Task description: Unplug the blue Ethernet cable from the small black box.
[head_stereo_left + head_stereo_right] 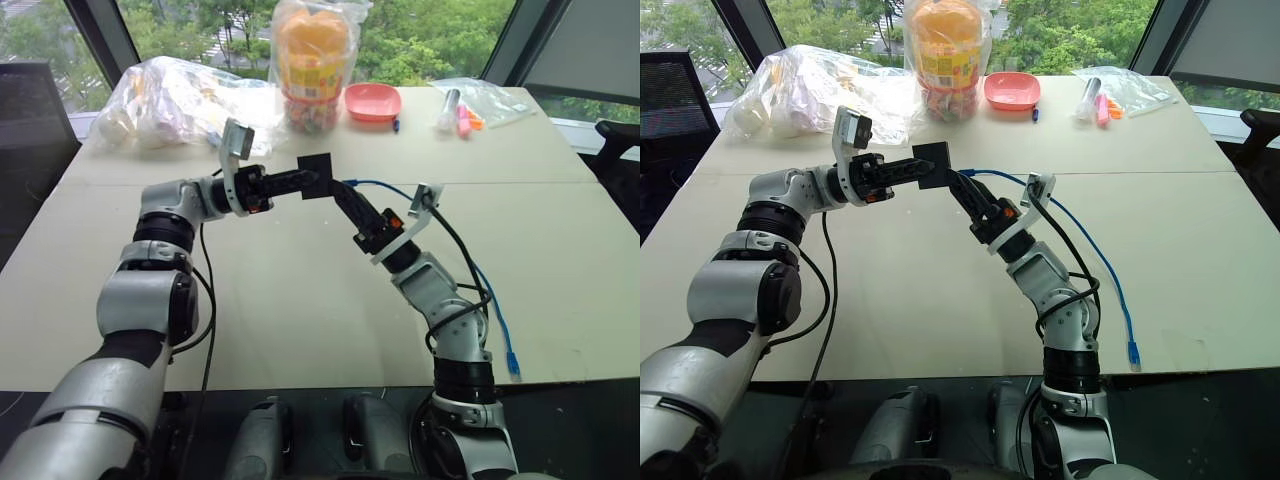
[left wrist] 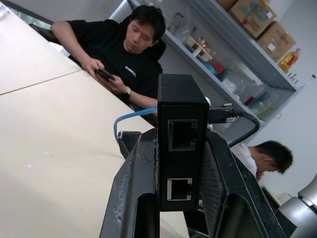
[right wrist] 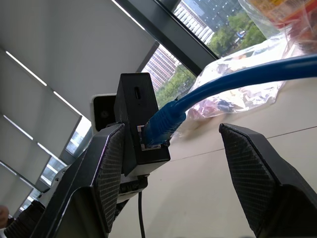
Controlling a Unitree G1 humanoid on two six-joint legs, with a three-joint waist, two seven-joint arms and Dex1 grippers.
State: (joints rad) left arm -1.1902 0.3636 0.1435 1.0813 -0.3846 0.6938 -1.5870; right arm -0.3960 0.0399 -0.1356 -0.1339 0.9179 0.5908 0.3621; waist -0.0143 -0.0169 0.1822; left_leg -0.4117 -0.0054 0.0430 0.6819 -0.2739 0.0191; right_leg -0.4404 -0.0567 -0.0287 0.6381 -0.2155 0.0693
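The small black box (image 1: 314, 177) is clamped in the left gripper (image 1: 300, 181) above bare table (image 1: 300, 300); the blue Ethernet cable (image 3: 213, 87) is plugged in, straddled by the right gripper's (image 3: 171, 148) parted fingers; bagged goods are kept at the far edge

I hold the box (image 1: 314, 177) up over the table (image 1: 300, 300) in my left claw (image 1: 296, 181), clamped between its fingers. My right claw (image 1: 345, 197) sits just right of the box, its fingers spread either side of the cable (image 3: 208, 89), which is plugged into the box's right side and trails right, down onto the table toward the near edge. Behind the box, at the table's far edge, stand a jar (image 1: 312, 60), a bowl (image 1: 373, 101) to its right, and bags (image 1: 180, 95) to its left.
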